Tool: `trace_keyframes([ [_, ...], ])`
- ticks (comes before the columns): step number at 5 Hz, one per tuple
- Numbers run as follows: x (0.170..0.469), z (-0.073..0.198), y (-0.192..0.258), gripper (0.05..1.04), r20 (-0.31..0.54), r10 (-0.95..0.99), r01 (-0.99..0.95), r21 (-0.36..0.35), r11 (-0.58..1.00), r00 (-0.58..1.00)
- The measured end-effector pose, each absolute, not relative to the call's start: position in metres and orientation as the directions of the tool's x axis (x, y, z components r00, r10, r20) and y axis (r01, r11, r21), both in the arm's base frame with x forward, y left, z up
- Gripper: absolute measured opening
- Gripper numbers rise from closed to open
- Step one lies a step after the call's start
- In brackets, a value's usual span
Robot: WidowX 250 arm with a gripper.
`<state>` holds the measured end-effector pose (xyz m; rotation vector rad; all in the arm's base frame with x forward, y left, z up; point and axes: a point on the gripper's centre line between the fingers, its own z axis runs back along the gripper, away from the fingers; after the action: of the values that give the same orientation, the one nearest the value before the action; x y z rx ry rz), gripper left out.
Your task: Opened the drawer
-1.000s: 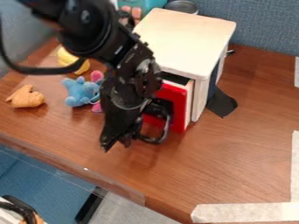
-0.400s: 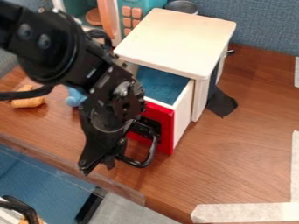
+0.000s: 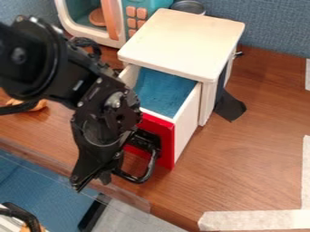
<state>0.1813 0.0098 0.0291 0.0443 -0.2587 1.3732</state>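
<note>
At the lower left of the red drawer front stands the gripper [image 3: 91, 179], its tip pointing down beside the black loop handle [image 3: 145, 170]. Part of the gripper overlaps the handle; whether one finger is inside the loop cannot be told. The drawer [image 3: 185, 106] is pulled well out of the white wooden cabinet [image 3: 181, 38], showing its blue bottom. Its red front [image 3: 167, 140] is partly hidden by the arm.
Behind the cabinet are a teal toy microwave [image 3: 136, 13] and a metal tin [image 3: 188, 6]. An orange toy [image 3: 40, 105] lies at the left, partly behind the arm. The table's front edge runs below the gripper, and white tape [image 3: 254, 220] marks the right front.
The drawer has slid out from nearly shut, toward the lower left. Arm and gripper have moved down and left along with the handle.
</note>
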Motion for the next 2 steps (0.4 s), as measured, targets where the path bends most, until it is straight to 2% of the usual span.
trace_keyframes([
  [1, 0.1753, 0.0300, 0.0085, 0.159, 0.192, 0.969, -0.976, -0.120, 0.180, 0.155],
  [2, 0.1703, 0.0309, 0.0082, 0.204, 0.179, 0.974, -0.980, -0.117, 0.162, 0.140],
])
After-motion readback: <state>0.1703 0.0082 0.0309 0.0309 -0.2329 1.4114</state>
